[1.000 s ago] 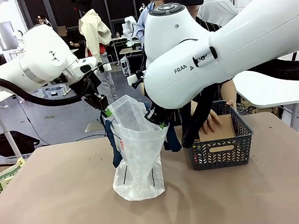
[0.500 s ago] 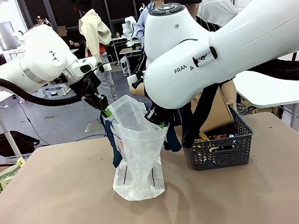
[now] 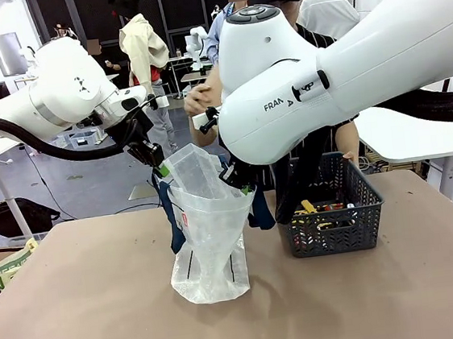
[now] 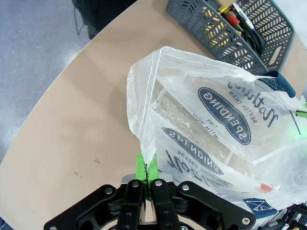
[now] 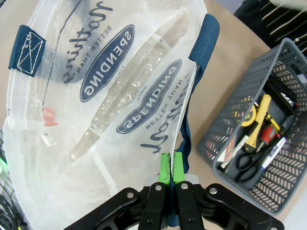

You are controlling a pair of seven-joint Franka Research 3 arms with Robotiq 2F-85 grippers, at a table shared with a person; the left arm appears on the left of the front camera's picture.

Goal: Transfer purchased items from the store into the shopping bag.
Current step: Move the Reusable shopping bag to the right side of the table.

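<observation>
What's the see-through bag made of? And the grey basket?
The shopping bag looks like thin clear plastic: see-through, shiny, crinkly. Its strap handle looks like woven navy fabric. The basket seems hard, matte dark grey plastic, judging by its stiff moulded lattice walls.

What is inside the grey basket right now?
The basket holds small goods: black-handled scissors, a yellow-and-black tool, a red-handled item. What lies beneath them is covered.

A tan table (image 3: 88, 313) with a rounded edge carries two things. A clear plastic shopping bag (image 3: 209, 248) with navy lettering stands with its base on the tabletop, left of a dark grey lattice basket (image 3: 339, 237), near it but not touching.
</observation>
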